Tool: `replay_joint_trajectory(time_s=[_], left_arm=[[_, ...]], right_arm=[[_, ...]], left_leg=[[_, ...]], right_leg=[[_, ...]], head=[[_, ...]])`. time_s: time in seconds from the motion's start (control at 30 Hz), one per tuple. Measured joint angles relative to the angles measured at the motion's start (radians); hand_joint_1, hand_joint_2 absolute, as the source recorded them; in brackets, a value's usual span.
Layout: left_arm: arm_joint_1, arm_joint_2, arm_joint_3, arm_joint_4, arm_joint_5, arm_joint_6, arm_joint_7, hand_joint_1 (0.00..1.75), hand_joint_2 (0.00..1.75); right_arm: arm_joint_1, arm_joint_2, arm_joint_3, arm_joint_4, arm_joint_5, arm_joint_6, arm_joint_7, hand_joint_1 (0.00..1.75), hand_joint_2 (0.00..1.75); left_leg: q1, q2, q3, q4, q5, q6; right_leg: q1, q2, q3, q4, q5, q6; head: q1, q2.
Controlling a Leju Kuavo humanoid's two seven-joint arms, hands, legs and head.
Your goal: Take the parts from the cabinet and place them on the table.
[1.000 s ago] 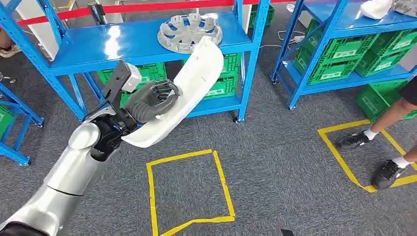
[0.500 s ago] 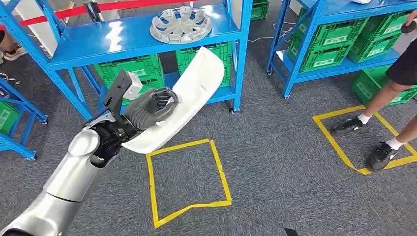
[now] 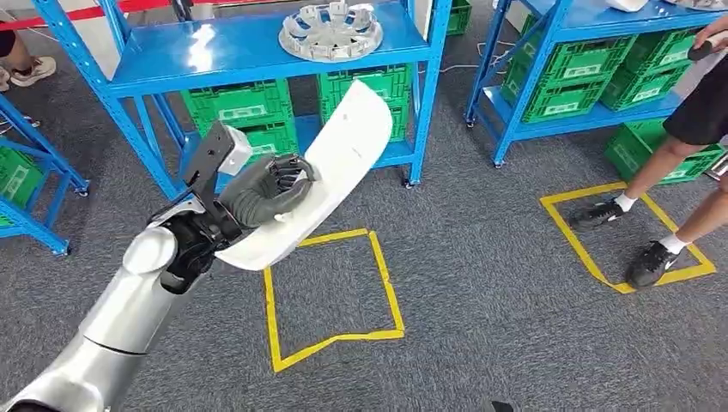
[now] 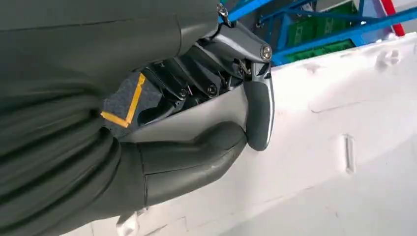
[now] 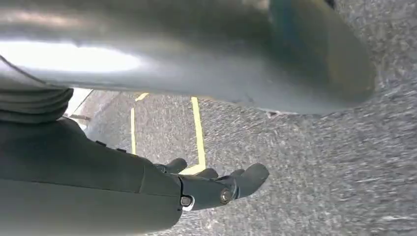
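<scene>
The left hand (image 3: pixel 273 184) grips the white curved panel (image 3: pixel 330 167), a long moulded part. The fingers (image 4: pixel 196 83) wrap over one long edge and the thumb (image 4: pixel 196 157) presses the broad face near the part's middle. The long axis of the panel runs diagonally away from the hand. One end rises toward the blue shelf rack (image 3: pixel 266 64); the other end drops back beside the forearm. The panel is clear of the rack and hangs above the grey carpet, just short of the yellow taped square (image 3: pixel 330 296).

The right hand (image 5: pixel 216 189) hangs low over the carpet. Its fingers lie loosely extended and hold nothing. The left arm alone carries the load, so placing falls to it.

No worktop is in view from the rack, so the direction of the placing move cannot be judged. A wheel cover (image 3: pixel 330 30) remains on the top shelf of the rack. The panel hides only a small part of the shelf bay behind it. A person's legs (image 3: pixel 678 184) stand to the right of the rack, cut off by the picture edge.
</scene>
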Motion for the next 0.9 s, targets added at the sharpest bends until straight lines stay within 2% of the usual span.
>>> replay_joint_trajectory(time_s=[0.03, 0.07, 0.1, 0.13, 0.17, 0.2, 0.23, 0.27, 0.33, 0.37, 0.4, 0.47, 0.5, 0.53, 0.57, 0.6, 0.63, 0.67, 0.7, 0.73, 0.77, 0.83, 0.87, 0.9], left_arm=[[0.000, -0.001, 0.000, 0.002, 0.000, -0.002, 0.000, 1.75, 1.75], [0.000, -0.002, 0.000, 0.003, -0.002, -0.003, 0.001, 1.75, 1.75], [0.000, -0.003, 0.000, 0.003, -0.003, -0.004, 0.001, 1.75, 1.75], [-0.001, -0.003, 0.000, 0.003, -0.003, -0.005, 0.001, 1.75, 1.75], [-0.002, -0.003, 0.000, 0.003, -0.003, -0.005, 0.001, 1.75, 1.75], [-0.004, -0.003, 0.002, 0.003, -0.003, -0.006, 0.000, 1.75, 1.75], [-0.004, -0.004, 0.003, 0.003, -0.006, -0.006, -0.001, 1.75, 1.75], [-0.005, -0.004, 0.003, 0.005, -0.006, -0.007, -0.002, 1.75, 1.75], [-0.004, -0.004, 0.004, 0.006, -0.007, -0.009, -0.003, 1.75, 1.75], [-0.004, -0.004, 0.004, 0.008, -0.009, -0.009, -0.004, 1.75, 1.75], [-0.004, -0.004, 0.005, 0.010, -0.010, -0.009, -0.003, 1.75, 1.75], [-0.005, -0.005, 0.005, 0.011, -0.012, -0.009, -0.003, 1.75, 1.75], [-0.005, -0.005, 0.005, 0.012, -0.015, -0.009, -0.002, 1.75, 1.75], [-0.004, -0.005, 0.005, 0.013, -0.018, -0.009, -0.002, 1.75, 1.75], [-0.003, -0.005, 0.005, 0.014, -0.018, -0.009, -0.001, 1.75, 1.75], [-0.002, -0.005, 0.005, 0.014, -0.019, -0.009, -0.001, 1.75, 1.75], [-0.002, -0.005, 0.005, 0.014, -0.019, -0.009, -0.001, 1.75, 1.75], [-0.003, -0.006, 0.005, 0.013, -0.020, -0.010, 0.000, 1.75, 1.75], [-0.004, -0.006, 0.006, 0.010, -0.020, -0.012, 0.000, 1.75, 1.75], [-0.004, -0.006, 0.006, 0.006, -0.019, -0.012, -0.001, 1.75, 1.75], [-0.004, -0.005, 0.007, 0.005, -0.019, -0.012, 0.000, 1.75, 1.75], [-0.005, -0.002, 0.009, 0.005, -0.020, -0.012, 0.000, 1.75, 1.75], [-0.005, -0.002, 0.009, 0.005, -0.021, -0.012, 0.001, 1.75, 1.75], [-0.006, -0.002, 0.009, 0.005, -0.023, -0.012, 0.003, 1.75, 1.75]], right_arm=[[0.000, 0.000, -0.003, 0.000, -0.003, -0.002, 0.000, 0.00, 0.00], [0.000, 0.000, -0.007, 0.000, -0.005, -0.002, 0.000, 0.00, 0.00], [0.001, 0.000, -0.008, 0.000, -0.005, -0.002, 0.000, 0.00, 0.00], [0.000, 0.000, -0.008, 0.000, -0.005, -0.002, 0.000, 0.00, 0.00], [0.000, 0.000, -0.008, 0.000, -0.005, -0.002, -0.002, 0.00, 0.00], [-0.003, 0.000, -0.008, 0.000, -0.006, -0.002, -0.002, 0.00, 0.00], [-0.003, 0.000, -0.009, 0.000, -0.006, -0.002, -0.004, 0.00, 0.00], [-0.002, 0.000, -0.010, 0.000, -0.006, -0.001, -0.005, 0.00, 0.00], [0.000, 0.001, -0.015, 0.000, -0.008, 0.001, -0.006, 0.00, 0.00], [0.000, 0.005, -0.015, 0.000, -0.009, 0.001, -0.006, 0.00, 0.00], [-0.002, 0.004, -0.016, 0.000, -0.010, 0.001, -0.006, 0.00, 0.00], [-0.002, 0.004, -0.016, 0.000, -0.010, 0.003, -0.008, 0.00, 0.00], [-0.002, 0.003, -0.017, 0.000, -0.010, 0.005, -0.008, 0.00, 0.00], [-0.002, 0.003, -0.017, 0.000, -0.010, 0.007, -0.008, 0.00, 0.00], [-0.002, 0.004, -0.017, 0.000, -0.010, 0.008, -0.008, 0.00, 0.00], [-0.002, 0.004, -0.017, 0.000, -0.010, 0.011, -0.008, 0.00, 0.00], [-0.002, 0.004, -0.017, 0.000, -0.010, 0.011, -0.008, 0.00, 0.00], [-0.002, 0.004, -0.017, 0.000, -0.010, 0.013, -0.008, 0.00, 0.00], [-0.002, 0.005, -0.017, 0.000, -0.010, 0.015, -0.011, 0.00, 0.00], [-0.003, 0.005, -0.017, 0.000, -0.010, 0.021, -0.013, 0.00, 0.00], [-0.002, 0.005, -0.017, 0.000, -0.010, 0.026, -0.016, 0.00, 0.00], [-0.002, 0.005, -0.017, 0.000, -0.010, 0.031, -0.016, 0.00, 0.00], [-0.001, 0.004, -0.017, 0.000, -0.010, 0.031, -0.018, 0.00, 0.00], [0.000, 0.004, -0.017, 0.000, -0.010, 0.035, -0.019, 0.00, 0.00]], left_leg=[[0.000, 0.000, -0.017, 0.005, 0.008, -0.001], [0.000, 0.001, -0.035, 0.012, 0.017, -0.003], [0.001, 0.001, -0.051, 0.019, 0.023, -0.007], [0.002, 0.001, -0.064, 0.028, 0.029, -0.010], [0.002, 0.001, -0.075, 0.037, 0.033, -0.015], [-0.004, 0.001, -0.089, 0.044, 0.037, -0.022], [-0.005, 0.002, -0.090, 0.044, 0.046, -0.028], [-0.005, 0.002, -0.091, 0.043, 0.053, -0.031], [-0.004, 0.001, -0.094, 0.035, 0.070, -0.043], [0.001, -0.001, -0.101, 0.041, 0.053, -0.050], [0.001, -0.001, -0.115, 0.073, 0.000, -0.057], [0.007, -0.001, -0.149, 0.221, -0.115, -0.069], [0.007, -0.001, -0.164, 0.297, -0.151, -0.071], [0.007, -0.001, -0.164, 0.342, -0.154, -0.072], [0.007, -0.001, -0.145, 0.342, -0.131, -0.071], [0.007, -0.001, -0.108, 0.305, -0.096, -0.067], [0.006, -0.002, -0.053, 0.232, -0.062, -0.061], [0.004, -0.003, 0.011, 0.143, -0.047, -0.051], [-0.001, -0.002, 0.066, 0.055, -0.076, -0.040], [-0.005, -0.001, 0.109, -0.010, -0.098, -0.039], [-0.009, -0.003, 0.100, -0.006, -0.095, -0.038], [-0.013, -0.003, 0.088, -0.011, -0.083, -0.023], [0.002, 0.000, 0.092, -0.022, -0.065, -0.013], [0.000, 0.001, 0.086, -0.023, -0.055, -0.008]], right_leg=[[0.000, 0.000, 0.003, 0.031, 0.011, 0.000], [0.001, 0.000, 0.026, 0.019, 0.043, 0.000], [0.000, 0.000, 0.069, -0.032, 0.081, -0.001], [0.000, 0.000, 0.126, -0.109, 0.105, -0.003], [-0.002, 0.000, 0.190, -0.202, 0.097, -0.004], [0.004, 0.001, 0.227, -0.267, 0.059, -0.007], [0.006, 0.005, 0.223, -0.270, 0.058, -0.023], [0.005, 0.005, 0.218, -0.275, 0.061, -0.026], [0.007, 0.004, 0.209, -0.275, 0.076, -0.044], [0.001, -0.003, 0.200, -0.279, 0.090, -0.056], [0.001, -0.003, 0.190, -0.280, 0.100, -0.063], [0.002, -0.003, 0.164, -0.279, 0.121, -0.064], [0.002, -0.003, 0.150, -0.278, 0.132, -0.064], [0.002, -0.004, 0.137, -0.277, 0.141, -0.064], [0.003, -0.004, 0.123, -0.276, 0.152, -0.063], [0.004, -0.004, 0.112, -0.276, 0.161, -0.062], [0.005, -0.003, 0.102, -0.277, 0.169, -0.060], [0.005, -0.003, 0.096, -0.277, 0.177, -0.058], [0.004, -0.004, 0.092, -0.277, 0.182, -0.054], [0.006, -0.003, 0.089, -0.277, 0.189, -0.047], [0.004, -0.004, 0.091, -0.283, 0.198, -0.040], [0.000, -0.005, 0.091, -0.293, 0.216, -0.025], [0.000, -0.005, 0.085, -0.291, 0.214, -0.020], [0.002, -0.001, 0.074, -0.265, 0.183, -0.015]], head=[[0.000, 0.000], [0.000, 0.000], [0.001, 0.000], [0.000, 0.000], [0.001, 0.000], [0.001, 0.000], [-0.001, 0.000], [0.001, 0.000], [0.001, 0.000], [0.001, 0.000], [-0.002, 0.000], [-0.003, 0.000], [-0.003, 0.000], [-0.003, 0.000], [-0.003, 0.000], [-0.003, 0.000], [-0.003, 0.000], [-0.003, 0.000], [-0.002, 0.000], [-0.002, 0.000], [-0.002, 0.000], [-0.004, 0.000], [-0.005, 0.000], [-0.002, 0.000]])
